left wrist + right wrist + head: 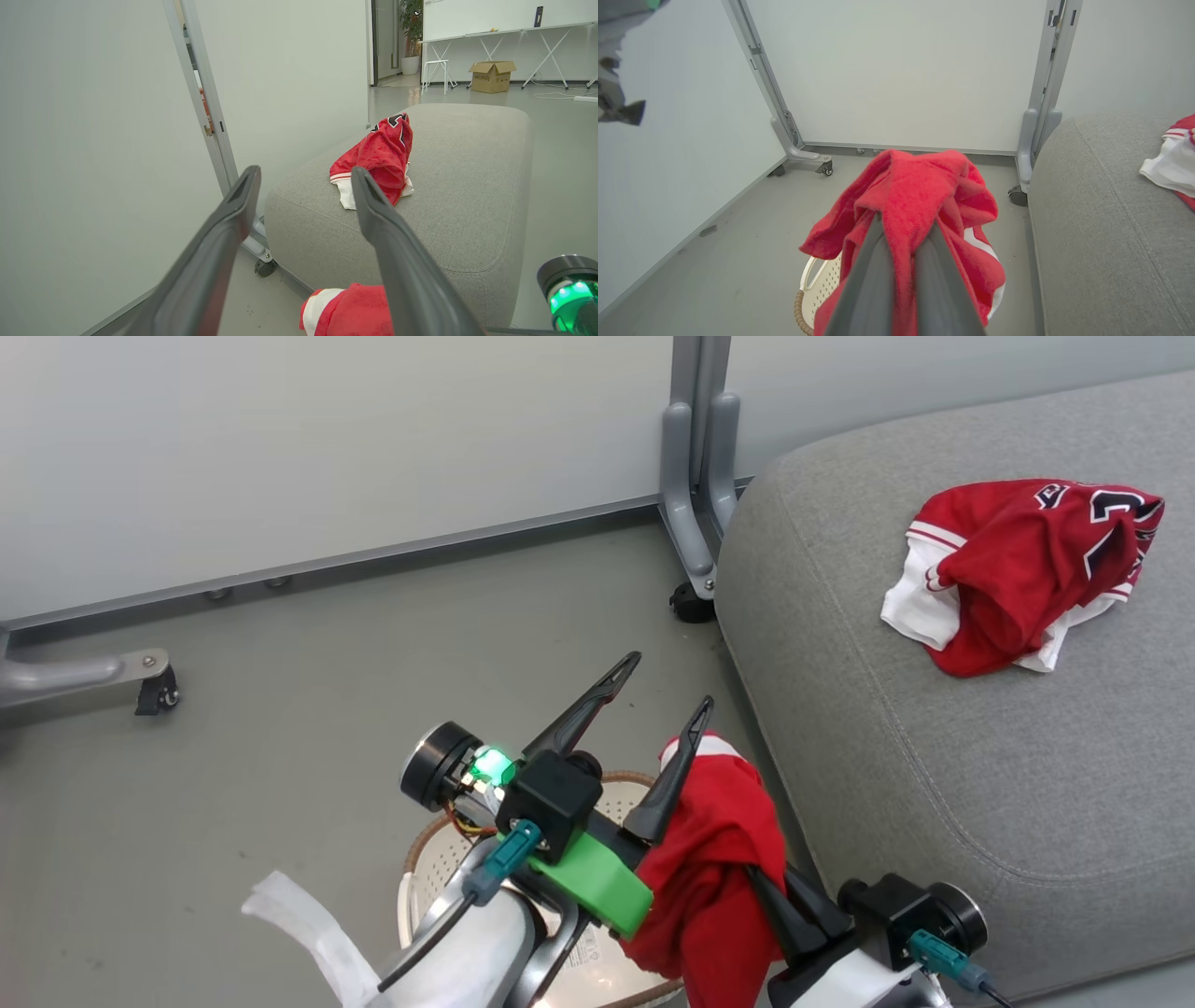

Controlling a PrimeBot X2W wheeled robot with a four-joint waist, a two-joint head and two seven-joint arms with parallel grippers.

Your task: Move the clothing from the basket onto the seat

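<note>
- Floor [280,709]: grey, runs left of the seat [934,756]; a white partition panel stands behind it.
- Basket [434,863]: cream, perforated, brown rim, on the floor left of the seat & clear of it. Sticker visible inside. Mostly hidden by the arms in head view; one handle shows in right wrist view [822,284].
- Left tool [670,681]: up in the air left of the seat, fingers spread wide, nothing btwn them. In its own wrist view [304,172] the fingers point toward the seat's top [467,186]. One finger overlaps the shorts' edge in head view; contact can't be told.
- Shorts [719,859]: red w/ white band, off the floor, hanging just left of the seat's side, not on it. Can't tell if the lower end touches the basket.
- Right tool [761,896]: fingers nearly together, clamped on the shorts. The cloth drapes over both fingers [878,261] & hides the tips.
- Partition leg [695,523] w/ black caster: at the seat's far-left corner.
- Jersey [1018,569]: red, white trim, dark lettering, lies bunched on the seat's top, toward its far-right part, well in from the left edge.
</note>
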